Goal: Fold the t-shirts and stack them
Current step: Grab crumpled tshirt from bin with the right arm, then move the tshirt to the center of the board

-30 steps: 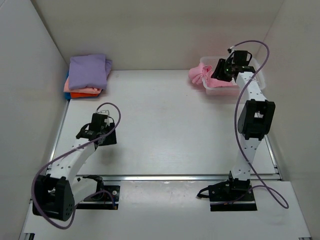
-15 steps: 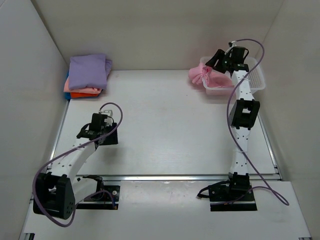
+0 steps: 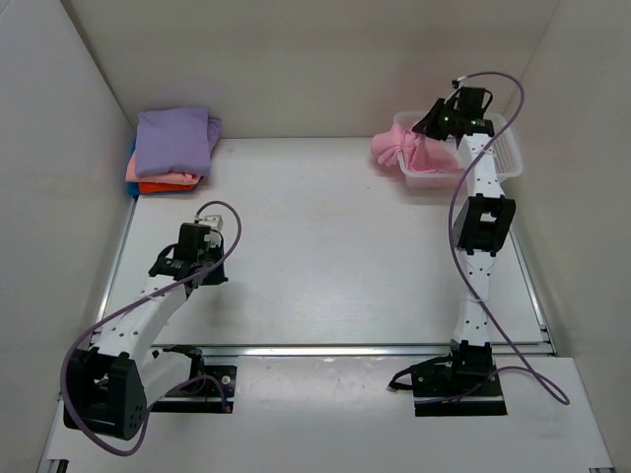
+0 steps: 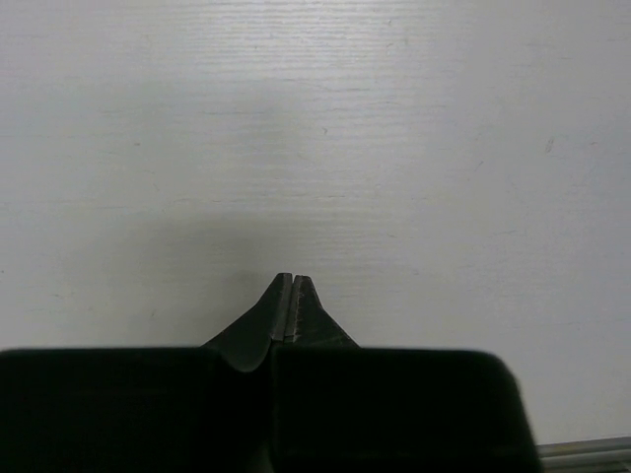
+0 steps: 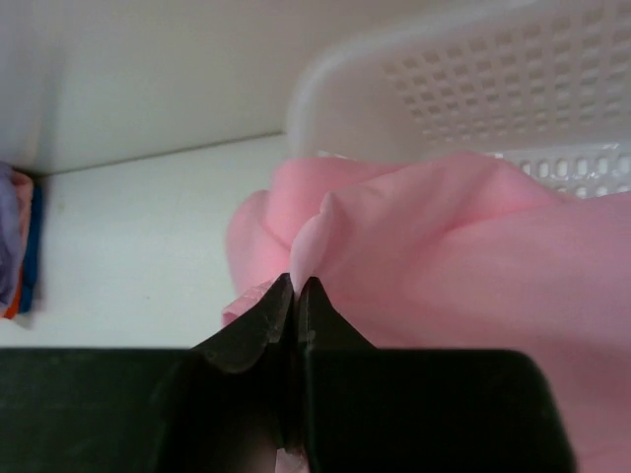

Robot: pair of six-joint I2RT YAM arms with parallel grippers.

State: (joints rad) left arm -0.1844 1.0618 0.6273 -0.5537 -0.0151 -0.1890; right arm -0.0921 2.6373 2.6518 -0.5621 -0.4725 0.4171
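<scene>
A crumpled light pink t-shirt (image 3: 393,148) (image 5: 463,246) spills over the left rim of a white mesh basket (image 3: 501,156) (image 5: 493,69) at the back right. My right gripper (image 3: 432,124) (image 5: 296,284) is over the basket, shut on a raised fold of this pink t-shirt. At the back left lies a stack of folded t-shirts: lavender (image 3: 175,138) on top, salmon (image 3: 156,175) and orange (image 3: 163,186) below. My left gripper (image 3: 202,274) (image 4: 295,281) hangs over bare table at the near left, shut with nothing in it.
White walls close in the table on the left, back and right. A blue edge (image 3: 133,156) shows at the left of the folded stack. The stack also appears at the left edge of the right wrist view as folded cloth (image 5: 14,241).
Both grippers have gone from open to shut. The right one closed on a fold of the pink t-shirt at the basket. The left one closed on nothing and edged slightly nearer.
</scene>
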